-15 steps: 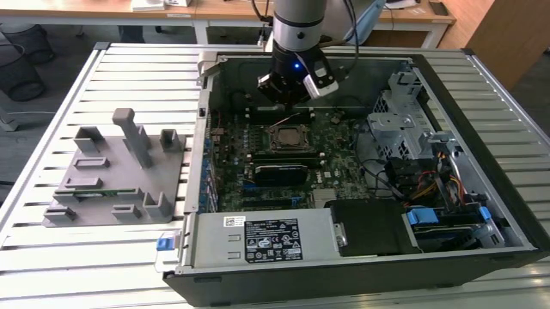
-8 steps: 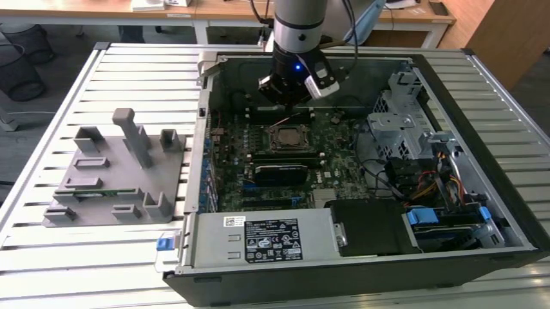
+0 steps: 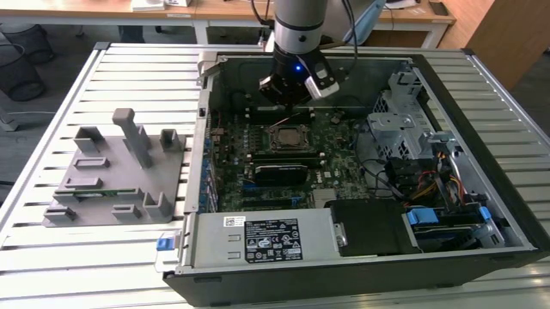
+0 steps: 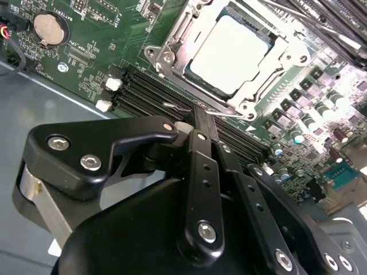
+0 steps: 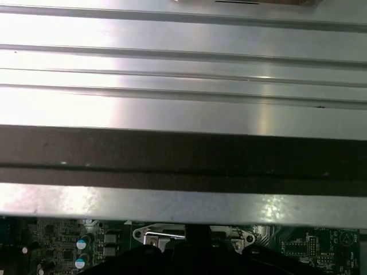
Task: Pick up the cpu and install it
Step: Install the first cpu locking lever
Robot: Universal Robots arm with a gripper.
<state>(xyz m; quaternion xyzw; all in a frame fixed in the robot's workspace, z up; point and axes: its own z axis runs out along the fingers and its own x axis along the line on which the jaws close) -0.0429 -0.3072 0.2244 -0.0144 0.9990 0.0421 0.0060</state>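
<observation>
Printed labels sit on the power supply [image 3: 257,239] and a white sticker [image 3: 233,221] beside them; none is legible; motherboard [image 4: 86,51] markings likewise.

The cpu [image 4: 232,52] is a small, flat, square chip with a pale silver-grey metal top, seated level inside the square metal-framed socket [image 4: 172,43] on the green motherboard [image 4: 103,34] (the socket frame borders it on all sides in the second wrist view). In the exterior view the cpu [image 3: 286,136] lies near the middle of the board inside the open computer case [image 3: 481,161], its top face upward and uncovered.
</observation>
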